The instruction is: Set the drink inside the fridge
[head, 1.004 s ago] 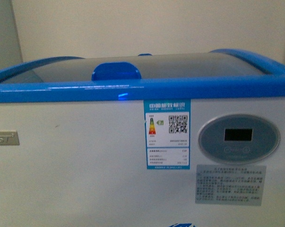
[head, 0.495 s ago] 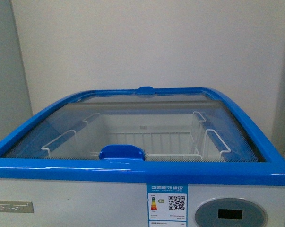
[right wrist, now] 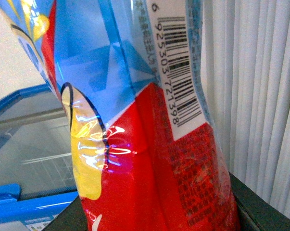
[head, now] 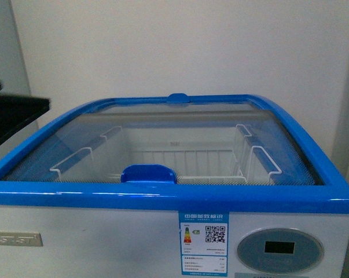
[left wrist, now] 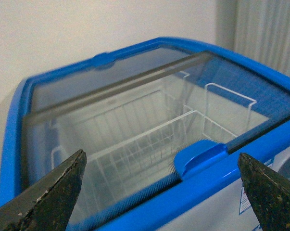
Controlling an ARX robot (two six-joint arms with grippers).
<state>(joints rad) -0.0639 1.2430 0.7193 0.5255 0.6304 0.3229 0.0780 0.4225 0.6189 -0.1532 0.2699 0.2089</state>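
The fridge (head: 105, 237) is a white chest freezer with a blue top rim, right in front of me. Its curved glass lid (head: 180, 124) lies over the top, with a blue handle (head: 148, 174) at the near edge. My left gripper (left wrist: 159, 192) is open and empty, hovering above the near rim, with the handle (left wrist: 200, 156) between its dark fingertips (left wrist: 53, 192). My right gripper (right wrist: 154, 216) is shut on the drink (right wrist: 135, 125), whose red, blue and yellow label with a barcode fills the right wrist view. The cap and liquid are out of view. The fridge's rim (right wrist: 19, 202) shows behind the drink.
White wire baskets (head: 180, 165) sit inside under the glass. A dark flat shape (head: 12, 116) juts in at the left edge of the front view. A plain wall stands behind the fridge. A pale pleated curtain (right wrist: 260, 96) hangs beside it.
The front view has risen from the fridge's front panel to look down on the glass lid. The dark shape has come in at the left edge.
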